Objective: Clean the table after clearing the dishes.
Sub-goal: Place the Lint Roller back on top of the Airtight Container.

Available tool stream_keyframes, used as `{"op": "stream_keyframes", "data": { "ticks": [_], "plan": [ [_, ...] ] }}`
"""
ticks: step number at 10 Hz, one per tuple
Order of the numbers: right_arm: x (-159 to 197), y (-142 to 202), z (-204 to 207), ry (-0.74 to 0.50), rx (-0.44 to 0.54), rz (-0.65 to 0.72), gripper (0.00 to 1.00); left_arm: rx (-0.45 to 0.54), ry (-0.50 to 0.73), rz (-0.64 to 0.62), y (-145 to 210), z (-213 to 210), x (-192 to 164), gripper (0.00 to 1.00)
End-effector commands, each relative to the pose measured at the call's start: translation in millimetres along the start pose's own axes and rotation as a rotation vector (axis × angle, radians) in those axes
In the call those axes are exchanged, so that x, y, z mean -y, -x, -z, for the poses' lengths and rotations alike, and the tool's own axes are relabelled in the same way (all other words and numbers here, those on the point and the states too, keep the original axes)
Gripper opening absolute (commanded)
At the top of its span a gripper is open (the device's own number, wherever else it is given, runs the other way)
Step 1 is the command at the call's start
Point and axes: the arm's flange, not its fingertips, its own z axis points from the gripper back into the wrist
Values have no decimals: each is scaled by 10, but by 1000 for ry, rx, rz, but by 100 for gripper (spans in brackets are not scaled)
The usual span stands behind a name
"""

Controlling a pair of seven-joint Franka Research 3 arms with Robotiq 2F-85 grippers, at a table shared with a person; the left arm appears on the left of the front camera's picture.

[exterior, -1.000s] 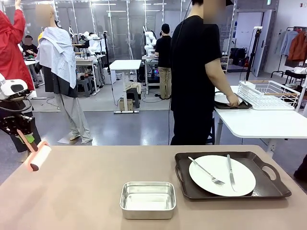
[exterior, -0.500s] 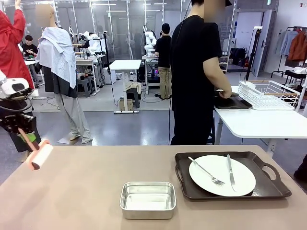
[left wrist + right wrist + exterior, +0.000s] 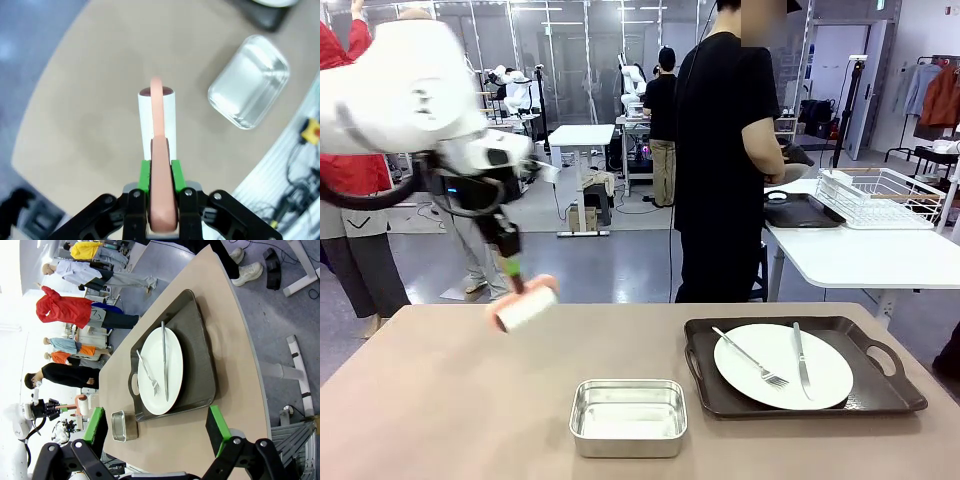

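**Holding the roller (image 3: 525, 305) over the taupe surface (image 3: 440, 400)**

Left end effector (image 3: 161, 167) clamps the roller's pink handle. The white drum hangs near the surface's far edge, clear of it. Right end effector (image 3: 156, 410) stands wide, gripping nothing. One tray (image 3: 885, 390) with plate (image 3: 783, 365), fork (image 3: 748, 357) and knife (image 3: 801, 360) lies just right of the steel pan (image 3: 627, 415).

The left gripper (image 3: 510, 262) has swung in from the left edge of the table (image 3: 430, 400), carrying the roller (image 3: 525, 305) toward the middle. The person's hand (image 3: 790, 172) has lifted off the far tray (image 3: 803, 210).
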Motion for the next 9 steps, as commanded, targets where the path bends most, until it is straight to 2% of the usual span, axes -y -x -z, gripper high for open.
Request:
{"op": "stream_keyframes", "data": {
  "ticks": [1, 2, 3, 4, 5, 6, 7, 9],
  "plan": [
    [-4, 43, -31, 2, -5, -12, 100, -38, 14, 329, -265, 39, 383, 21],
    [-4, 43, -31, 2, -5, -12, 100, -65, 35, 466, -480, 126, 747, 21],
    [-4, 43, -31, 2, -5, -12, 100, -59, 51, 533, -618, 168, 930, 21],
    [-4, 43, -31, 2, -5, -12, 100, -101, 4, 567, -754, 231, 1077, 21],
    [-4, 43, -31, 2, -5, -12, 100, -97, 40, 596, -814, 256, 1128, 21],
    [-4, 43, -31, 2, -5, -12, 100, -101, 25, 551, -819, 235, 1095, 21],
    [-4, 43, -31, 2, -5, -12, 100, -74, 53, 569, -779, 343, 1314, 21],
    [-4, 43, -31, 2, -5, -12, 100, -74, 53, 569, -779, 343, 1314, 21]
  ]
}}
